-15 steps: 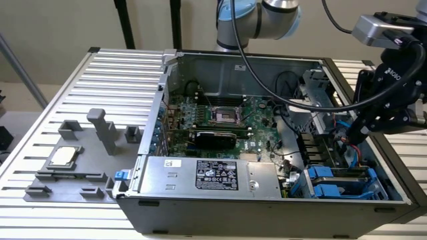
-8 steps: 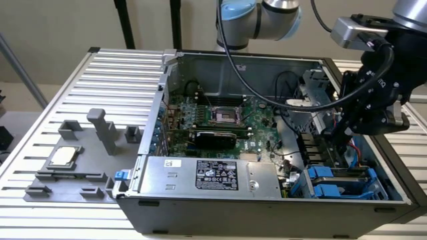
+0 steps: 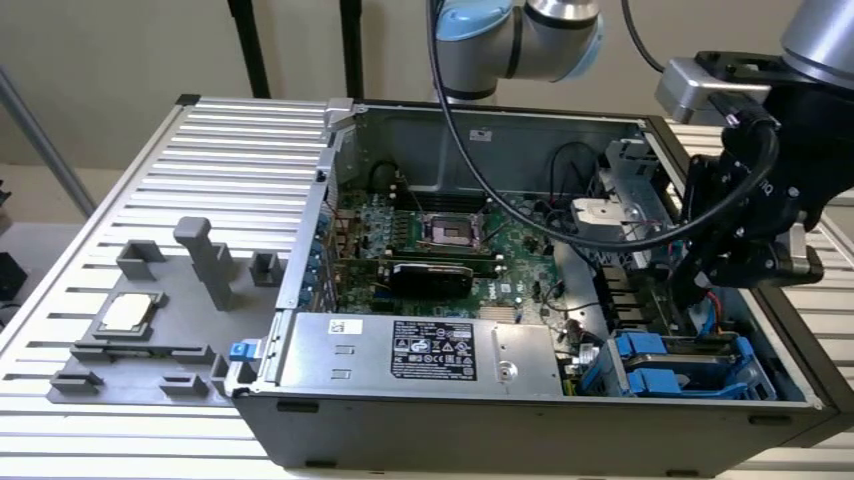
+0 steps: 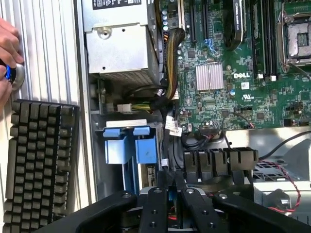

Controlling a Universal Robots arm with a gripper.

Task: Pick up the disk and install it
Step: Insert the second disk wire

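My gripper (image 3: pixel 687 298) hangs inside the open computer case (image 3: pixel 307 250), at the exterior view's right, just above the drive bay. In the wrist view its two black fingers (image 4: pixel 158 194) stand close together around a thin blue-edged piece, the disk (image 4: pixel 171 195), seen edge-on and mostly hidden. In the exterior view a dark slab with a blue edge, the same disk (image 3: pixel 697 318), hangs below the gripper. Two blue carriers (image 3: pixel 681 365) sit in the bay beside it, and their blue tabs (image 4: pixel 129 145) are close to the fingers.
The motherboard (image 3: pixel 441 235) and black cables fill the case's middle. A grey box with a black label (image 3: pixel 427 350) lies along the front. A grey fixture holding the small silver chip (image 3: pixel 127 312) is at the exterior view's left. A person's hand (image 4: pixel 7 53) and a keyboard (image 4: pixel 41 160) lie outside the case.
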